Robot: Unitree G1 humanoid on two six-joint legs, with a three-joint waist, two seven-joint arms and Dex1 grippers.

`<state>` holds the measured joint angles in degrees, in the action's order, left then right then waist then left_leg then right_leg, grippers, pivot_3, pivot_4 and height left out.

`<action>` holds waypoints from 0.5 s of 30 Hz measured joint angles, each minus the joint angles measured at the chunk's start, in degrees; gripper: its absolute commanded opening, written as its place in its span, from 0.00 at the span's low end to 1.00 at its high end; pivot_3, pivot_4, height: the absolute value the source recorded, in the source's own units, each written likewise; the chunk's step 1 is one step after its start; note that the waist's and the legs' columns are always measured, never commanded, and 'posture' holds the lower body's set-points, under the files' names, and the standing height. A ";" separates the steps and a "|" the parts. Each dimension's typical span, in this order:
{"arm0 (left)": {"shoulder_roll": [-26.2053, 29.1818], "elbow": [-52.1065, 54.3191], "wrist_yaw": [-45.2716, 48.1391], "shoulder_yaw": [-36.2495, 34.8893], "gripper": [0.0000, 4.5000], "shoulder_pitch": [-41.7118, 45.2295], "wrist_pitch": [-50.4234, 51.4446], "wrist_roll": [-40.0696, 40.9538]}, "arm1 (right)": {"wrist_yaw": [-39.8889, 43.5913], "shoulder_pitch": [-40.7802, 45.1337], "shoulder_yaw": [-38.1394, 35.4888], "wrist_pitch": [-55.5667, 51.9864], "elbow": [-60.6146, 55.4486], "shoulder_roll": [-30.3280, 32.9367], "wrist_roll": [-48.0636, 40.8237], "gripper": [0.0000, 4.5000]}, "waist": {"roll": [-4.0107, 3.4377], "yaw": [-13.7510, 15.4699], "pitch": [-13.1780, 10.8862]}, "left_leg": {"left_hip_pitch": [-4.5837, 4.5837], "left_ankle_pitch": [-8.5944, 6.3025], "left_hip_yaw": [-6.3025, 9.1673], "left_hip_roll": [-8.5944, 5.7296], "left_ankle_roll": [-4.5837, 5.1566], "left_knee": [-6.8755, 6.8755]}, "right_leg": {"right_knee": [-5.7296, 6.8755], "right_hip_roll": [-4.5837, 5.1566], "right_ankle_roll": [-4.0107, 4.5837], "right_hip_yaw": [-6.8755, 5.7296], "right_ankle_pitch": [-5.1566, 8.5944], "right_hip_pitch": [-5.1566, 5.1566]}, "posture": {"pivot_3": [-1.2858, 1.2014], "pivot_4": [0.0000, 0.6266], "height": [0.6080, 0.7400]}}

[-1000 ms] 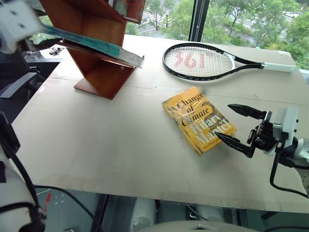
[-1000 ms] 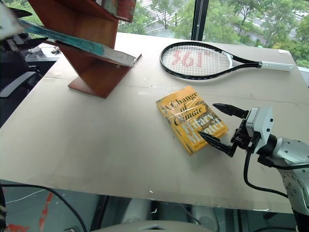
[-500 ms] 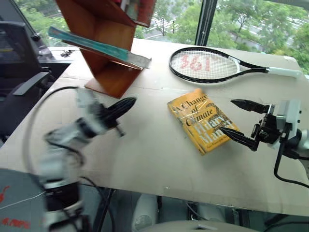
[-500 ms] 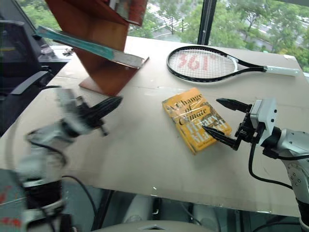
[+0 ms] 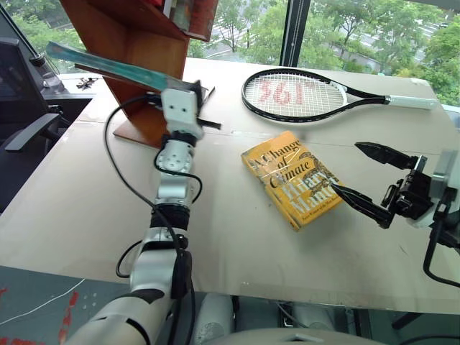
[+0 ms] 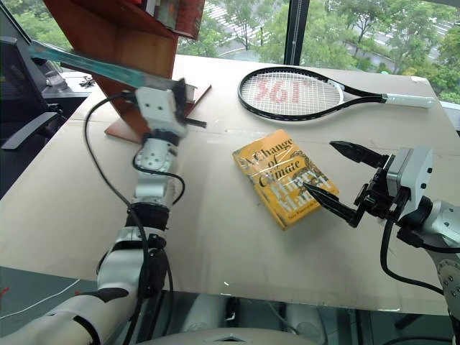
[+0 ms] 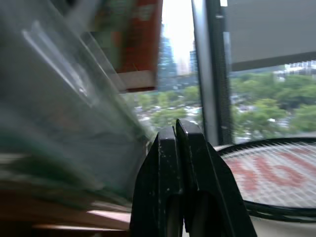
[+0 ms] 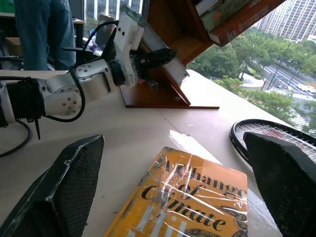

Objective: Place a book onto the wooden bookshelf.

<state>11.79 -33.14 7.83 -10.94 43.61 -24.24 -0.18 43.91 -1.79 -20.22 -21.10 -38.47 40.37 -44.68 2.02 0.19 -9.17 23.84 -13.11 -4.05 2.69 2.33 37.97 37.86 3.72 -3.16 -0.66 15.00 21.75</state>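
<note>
A large, thin teal paperback book (image 5: 108,66) with a glossy cover lies on a slanted board of the reddish-brown wooden bookshelf (image 5: 136,43), a zigzag unit standing at the far left of a pale cardboard-covered table (image 5: 215,215). One end of the book overhangs the shelf's left side; the other end reaches the shelf's right edge.

The left gripper (image 5: 203,123), two black fingers on a white wrist, reaches toward the shelf's right edge, level with the near end of the book. In the left wrist view the fingers (image 7: 168,163) are pressed flat together with nothing between them. Whether their tips touch the book is hard to tell, since the head views blur there.

The right gripper (image 6: 345,183) hovers well above the table's right side, fingers spread wide and empty, just beside a smaller yellow paperback titled "A Change of Climate" (image 5: 296,177). A black-framed tennis racket (image 5: 302,93) with red lettering on its strings lies beyond it near the window. A person in blue jeans (image 8: 42,32) stands behind the table in the right wrist view.

The step in hand looks like nudging the book along the shelf: the book is on the shelf, not held. The closed left fingers seem set to nudge it, so the next move likely calls for a gentle push along the board, then a careful retreat.
</note>
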 measured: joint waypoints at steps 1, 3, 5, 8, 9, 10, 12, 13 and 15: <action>0.01 -0.45 -0.50 -0.32 0.01 0.00 -0.41 0.56 | -0.30 0.03 0.00 0.02 -0.13 -0.23 -0.11 1.00 | 0.00 -0.11 0.00 | -0.01 0.00 -0.01 0.01 0.00 0.00 | 0.01 0.00 -0.01 0.01 -0.01 0.00 | 0.52 0.24 1.00; 0.52 -1.39 -0.50 -0.65 0.01 -0.02 -1.04 1.73 | -1.02 0.27 0.01 0.09 -0.66 -0.93 -0.30 1.00 | 0.00 -0.56 0.00 | -0.03 0.00 -0.02 0.01 0.00 0.00 | 0.02 -0.02 -0.02 0.00 -0.01 0.00 | 0.52 0.24 1.00; 1.05 -1.48 0.94 -0.77 0.01 -0.06 -1.10 3.39 | -1.83 0.70 0.16 0.16 -1.21 -1.83 -0.70 1.00 | 0.00 -0.90 0.00 | -0.06 0.00 -0.02 0.01 -0.01 -0.01 | 0.03 -0.05 -0.01 0.00 -0.01 -0.01 | 0.52 0.24 1.00; 1.26 -0.90 4.82 -0.37 0.01 -1.33 -0.76 6.08 | -2.34 1.47 1.08 0.18 -1.28 -2.65 -1.10 1.00 | -0.01 -0.83 0.00 | -0.05 0.00 -0.01 0.02 -0.01 -0.02 | 0.03 -0.03 -0.01 0.00 -0.01 -0.02 | 0.52 0.24 1.00; 1.16 0.08 6.33 0.18 0.01 -2.44 -0.23 6.83 | -2.35 1.71 1.50 0.18 -1.30 -2.79 -1.11 1.00 | -0.01 -0.77 0.00 | -0.02 0.00 -0.01 0.02 -0.01 -0.02 | 0.01 -0.01 -0.01 -0.01 -0.01 -0.01 | 0.52 0.24 1.00; 0.99 0.88 7.41 0.55 0.01 -3.47 0.15 7.22 | -2.36 1.78 1.66 0.18 -1.34 -2.97 -1.12 1.00 | 0.00 -0.72 0.00 | 0.00 0.00 0.00 0.03 -0.01 -0.02 | 0.00 0.01 -0.01 -0.01 -0.01 -0.01 | 0.52 0.24 1.00; 0.58 2.78 9.83 1.83 0.01 -5.30 1.33 8.16 | -2.34 2.23 2.15 0.20 -1.35 -3.39 -1.21 1.00 | 0.00 -0.45 0.00 | 0.04 0.00 0.00 0.02 -0.01 -0.02 | -0.04 0.03 -0.02 -0.02 -0.01 -0.01 | 0.52 0.24 1.00; 0.22 3.89 11.16 2.65 0.01 -6.10 2.14 8.67 | -2.28 2.31 2.39 0.22 -1.37 -3.43 -1.25 1.00 | 0.00 -0.25 0.00 | 0.04 0.00 0.00 0.02 -0.01 -0.02 | -0.05 0.04 -0.02 -0.02 -0.01 -0.01 | 0.52 0.24 1.00; 0.19 7.42 14.25 3.82 0.01 -8.02 4.78 10.53 | -2.15 2.46 2.72 0.28 -1.38 -3.58 -1.21 1.00 | 0.00 -0.11 0.00 | 0.05 0.00 0.00 0.02 -0.01 -0.03 | -0.07 0.05 -0.02 -0.02 -0.01 -0.01 | 0.52 0.24 1.00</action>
<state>11.98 -25.72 22.08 -7.12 35.59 -19.46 10.34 41.76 0.67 -17.49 -20.82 -39.85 36.79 -45.89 2.02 0.08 -9.17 23.89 -13.12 -4.05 2.71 2.32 37.94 37.79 3.77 -3.18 -0.68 14.99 21.74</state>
